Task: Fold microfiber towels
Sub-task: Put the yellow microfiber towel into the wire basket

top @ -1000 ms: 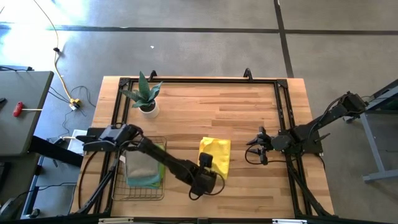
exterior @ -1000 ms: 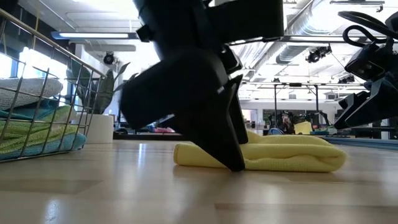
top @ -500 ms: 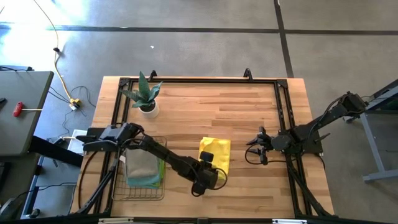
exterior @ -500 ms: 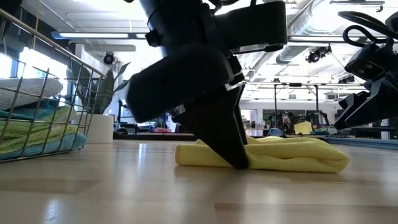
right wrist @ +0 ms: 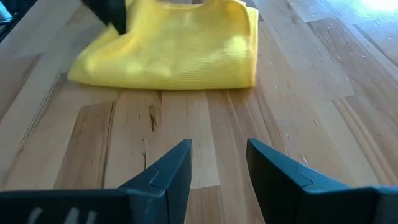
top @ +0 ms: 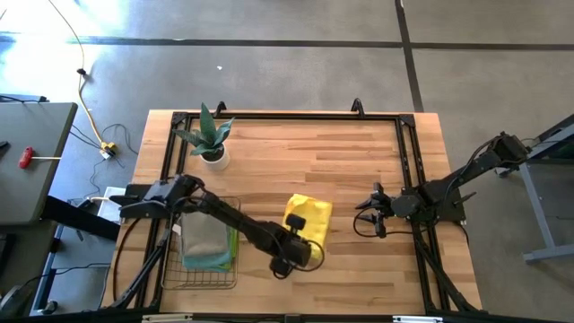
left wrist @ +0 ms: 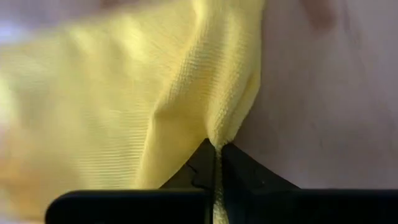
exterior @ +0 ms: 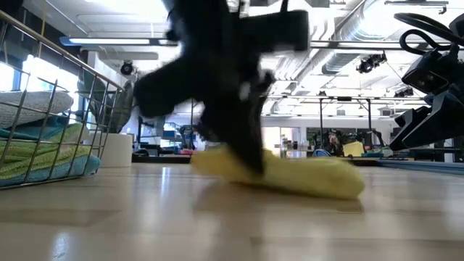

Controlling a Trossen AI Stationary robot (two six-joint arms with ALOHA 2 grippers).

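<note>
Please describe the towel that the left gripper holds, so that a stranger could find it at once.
On the wooden table, look near the middle, right of the wire basket. There the left gripper pinches a yellow towel; it alone lies outside the basket.

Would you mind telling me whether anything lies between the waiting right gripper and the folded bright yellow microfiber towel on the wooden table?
Nothing visible does. In the right wrist view only bare wooden table lies between the open right gripper and the folded bright yellow microfiber towel. The left gripper is shut on the towel's front edge.
</note>
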